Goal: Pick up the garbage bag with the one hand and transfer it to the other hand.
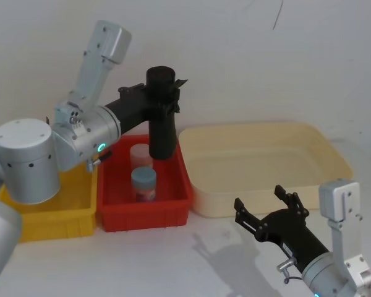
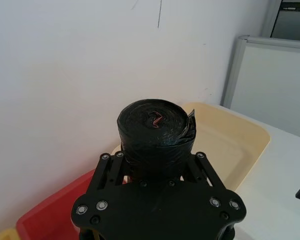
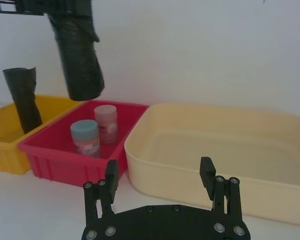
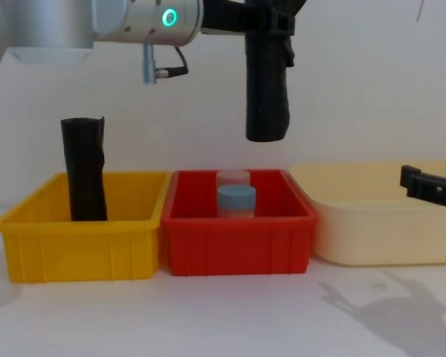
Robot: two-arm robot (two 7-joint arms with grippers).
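while my left tool (image 1: 164, 96) is clamped on the bag (image 1: 162, 133) near its top end, the roll hangs upright over the red bin (image 1: 145, 213), clear of the two jars (image 1: 143, 182) below it. my right tool (image 1: 263, 199) sits low on the right, in front of the cream tub (image 1: 216, 201), jaws spread and empty, well apart from the bag. the hold is high on a smooth roll, so i judge it could slide down through the grip, or the wound layers could telescope, if i swing it across fast. a drop here would land on the jars and knock them over. i cannot tell how much room the right tool's opening leaves around the roll, so a skewed approach could shove the bag instead of straddling it. closing too near the left tool risks the two clashing, and letting go before the right one bites loses the bag.
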